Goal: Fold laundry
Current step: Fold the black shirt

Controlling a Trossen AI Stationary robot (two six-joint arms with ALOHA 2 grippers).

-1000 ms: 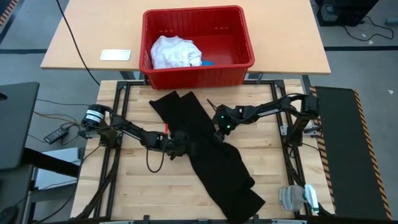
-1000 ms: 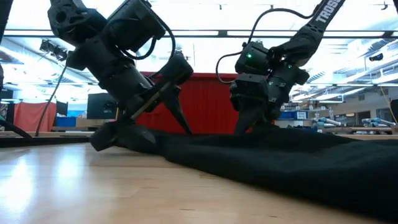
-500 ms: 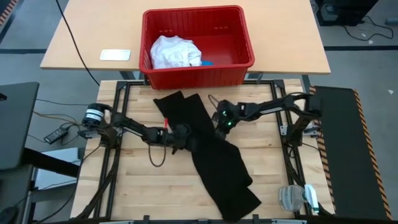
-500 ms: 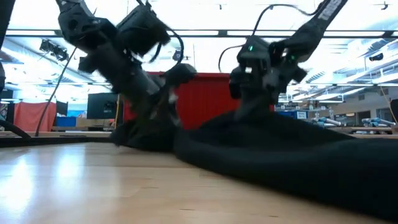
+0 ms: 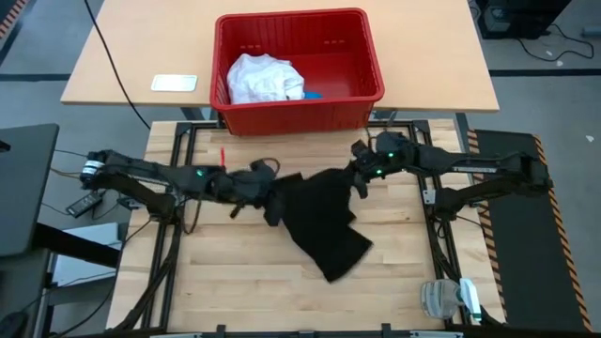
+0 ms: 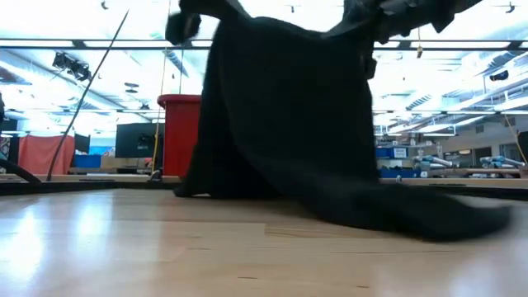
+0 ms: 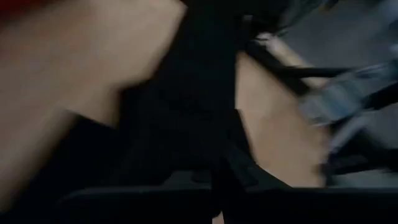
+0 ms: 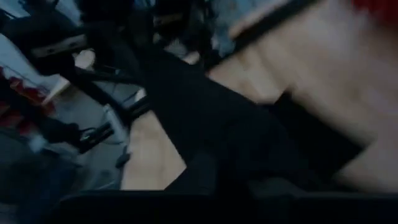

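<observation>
Hanging black garment (image 6: 289, 124) held by both grippers

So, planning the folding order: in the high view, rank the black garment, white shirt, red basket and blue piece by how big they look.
1. Red basket
2. Black garment, held up by both grippers, so nearer the camera
3. White shirt, bunched up
4. Blue piece, mostly hidden

A lab: ceiling strip lights (image 6: 82, 62); benches (image 6: 445, 169) crowded with equipment.
</observation>
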